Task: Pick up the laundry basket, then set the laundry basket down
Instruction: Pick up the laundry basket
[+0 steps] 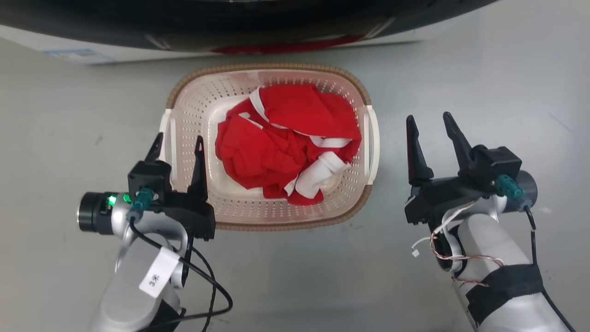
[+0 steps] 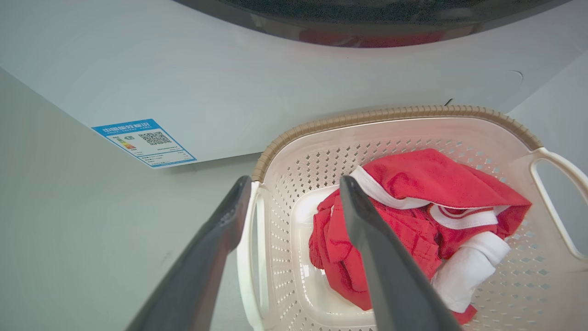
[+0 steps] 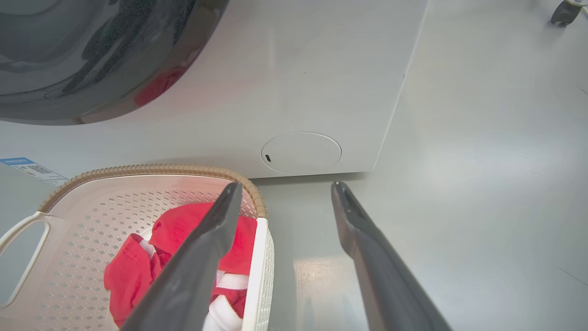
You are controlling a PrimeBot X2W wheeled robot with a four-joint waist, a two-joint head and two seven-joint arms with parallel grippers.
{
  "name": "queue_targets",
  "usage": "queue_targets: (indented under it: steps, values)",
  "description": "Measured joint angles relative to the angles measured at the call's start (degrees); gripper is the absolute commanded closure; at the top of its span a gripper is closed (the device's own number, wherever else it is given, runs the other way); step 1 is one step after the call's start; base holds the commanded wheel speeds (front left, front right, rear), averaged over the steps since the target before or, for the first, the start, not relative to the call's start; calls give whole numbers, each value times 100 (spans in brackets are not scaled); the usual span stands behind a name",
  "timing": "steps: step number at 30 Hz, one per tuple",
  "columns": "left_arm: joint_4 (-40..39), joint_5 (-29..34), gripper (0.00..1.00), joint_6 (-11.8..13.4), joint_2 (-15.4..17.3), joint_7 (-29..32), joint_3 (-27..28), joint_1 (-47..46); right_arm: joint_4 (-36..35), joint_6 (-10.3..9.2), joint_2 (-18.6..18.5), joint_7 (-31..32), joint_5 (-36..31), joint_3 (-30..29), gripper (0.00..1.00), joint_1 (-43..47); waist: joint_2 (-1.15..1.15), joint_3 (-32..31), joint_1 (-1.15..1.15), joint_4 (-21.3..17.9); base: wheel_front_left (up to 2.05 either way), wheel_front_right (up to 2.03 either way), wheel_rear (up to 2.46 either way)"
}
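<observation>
The laundry basket [image 1: 275, 224], cream-white and perforated with a brown woven-look rim, stands on the grey floor in front of the washing machine, holding red and white clothes [image 1: 286, 143]. My left gripper [image 1: 179, 137] is open and straddles the basket's left handle [image 2: 247, 257], one finger outside it and one over the basket's inside. My right gripper [image 1: 428, 116] is open, a little to the right of the right handle [image 1: 372, 138] and not touching it. In the right wrist view the basket's [image 3: 151, 170] near edge runs between the fingers of the right gripper [image 3: 287, 186].
The washing machine's white front [image 2: 275, 82] with its dark round door [image 1: 276, 18] stands just behind the basket. A blue label [image 2: 144, 142] sits low on its left. Grey floor [image 1: 484, 83] lies to both sides and in front.
</observation>
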Motion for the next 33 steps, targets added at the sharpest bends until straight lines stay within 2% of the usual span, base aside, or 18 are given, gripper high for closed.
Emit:
queue_targets:
  steps: [9, 16, 24, 33]
  values:
    - [286, -25, 0, 70, -16, -68, 234, -612, 177, 26, 1, -48, 11, 135, 0, -662, 0, 766, 0, -3, 0, 0, 0]
    - [505, -24, 0, 124, -8, -250, 393, -784, 370, 56, 0, -55, 88, 301, 0, -831, 0, 1157, 0, 2, 0, 0, 0]
    - [799, -25, 0, 169, -18, -341, 554, -954, 482, 46, 1, -74, 359, 566, 0, -1006, -1, 1341, -1, 51, 0, 0, 0]
    - [1054, -24, 0, 176, 8, -377, 673, -1051, 499, -49, -1, -82, 606, 777, 0, -1202, -2, 1453, -1, 28, 0, 0, 0]
